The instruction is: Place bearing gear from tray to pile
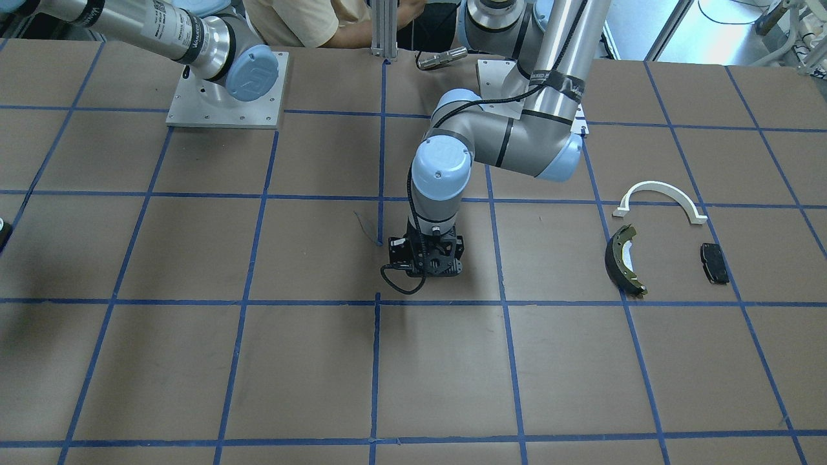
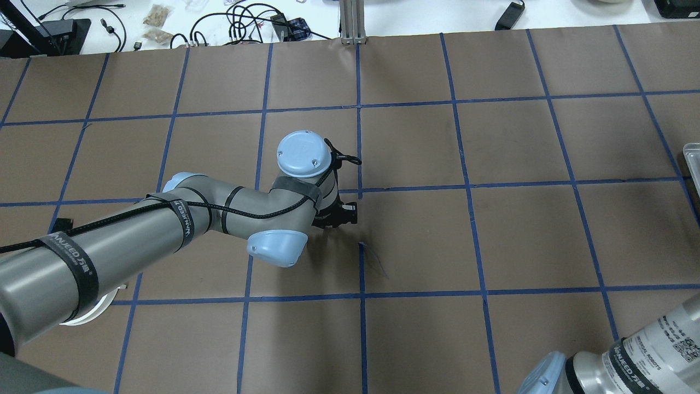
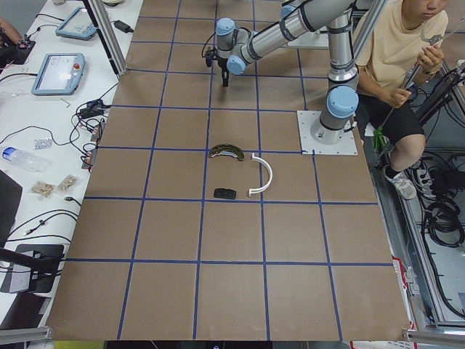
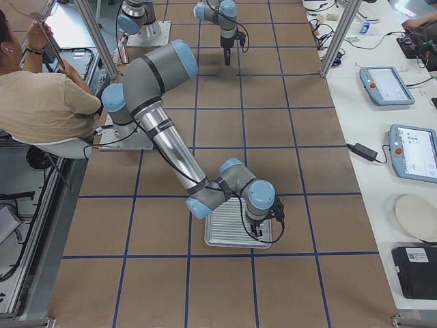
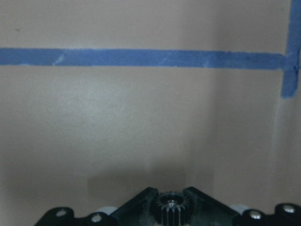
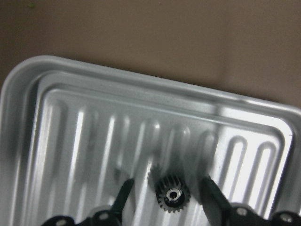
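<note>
In the right wrist view, a small dark bearing gear (image 6: 173, 194) lies on the ribbed metal tray (image 6: 70, 122). My right gripper (image 6: 168, 195) is open, with one finger on each side of the gear and clear of it. My left gripper (image 5: 171, 201) is shut on a second dark gear (image 5: 171, 209), low over the brown table near a blue tape cross. It stands at the table's middle (image 1: 426, 258). The pile lies apart on the robot's left: a white half-ring arch (image 1: 659, 194), a dark brake shoe (image 1: 623, 258) and a black pad (image 1: 714, 263).
The tray (image 4: 225, 229) sits on the table's right end, and only its edge shows in the overhead view (image 2: 692, 158). A seated person (image 3: 403, 65) is behind the robot bases. The table is brown paper with a blue tape grid.
</note>
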`<state>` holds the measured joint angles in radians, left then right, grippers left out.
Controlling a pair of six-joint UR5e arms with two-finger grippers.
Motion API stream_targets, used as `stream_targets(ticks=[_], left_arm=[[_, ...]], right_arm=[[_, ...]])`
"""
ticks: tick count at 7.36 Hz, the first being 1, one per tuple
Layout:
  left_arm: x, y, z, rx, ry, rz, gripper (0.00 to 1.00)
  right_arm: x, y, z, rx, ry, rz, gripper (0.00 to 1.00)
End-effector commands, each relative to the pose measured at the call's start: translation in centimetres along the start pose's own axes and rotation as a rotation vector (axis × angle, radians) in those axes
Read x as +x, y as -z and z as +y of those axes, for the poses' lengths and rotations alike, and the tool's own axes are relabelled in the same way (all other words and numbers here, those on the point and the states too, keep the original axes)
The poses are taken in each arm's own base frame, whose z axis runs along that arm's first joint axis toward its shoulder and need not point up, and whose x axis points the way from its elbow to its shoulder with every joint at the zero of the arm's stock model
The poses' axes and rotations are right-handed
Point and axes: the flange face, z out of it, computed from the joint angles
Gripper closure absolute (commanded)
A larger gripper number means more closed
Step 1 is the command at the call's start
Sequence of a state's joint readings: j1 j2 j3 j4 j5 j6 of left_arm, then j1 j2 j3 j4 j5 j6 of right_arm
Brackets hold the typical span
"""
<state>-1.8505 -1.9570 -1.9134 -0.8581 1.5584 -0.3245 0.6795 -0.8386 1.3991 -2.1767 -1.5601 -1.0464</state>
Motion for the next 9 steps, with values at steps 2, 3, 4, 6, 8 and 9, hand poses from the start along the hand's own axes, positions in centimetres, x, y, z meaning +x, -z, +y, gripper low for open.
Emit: stream_targets(ticks=[2,3,4,6,8,9], left_arm=[[-10.2,7.9,-5.4,-0.159,-0.060,-0.030,0.96],[-16.1,8.6,-6.1,-0.202,-0.094,-0.043,1.00],[-20.7,9.4,-6.4,-0.208,-0.099,-0.074,1.00],[-29.6,7.6,-6.9,-0.245,-0.071,-0.060,1.00],[-40.1,4.8,-5.9,-0.188,-0.182,-0.026,1.00],[-43.1,3.2,-5.6,-0.169,-0.225,-0.022,1.00]], right_arm=[[-0.1,0.1,-0.1,0.007,0.001,-0.003,0.60],[-0.1,0.0,-0.1,0.009,0.001,-0.006,0.68],[-0.1,0.1,-0.1,0.007,0.000,-0.009,0.74],[-0.3,0.7,-0.3,0.013,-0.003,-0.005,0.79],[-1.2,3.2,-0.6,0.027,-0.003,0.008,0.83],[-2.5,3.9,-1.9,0.028,0.022,0.013,0.87]])
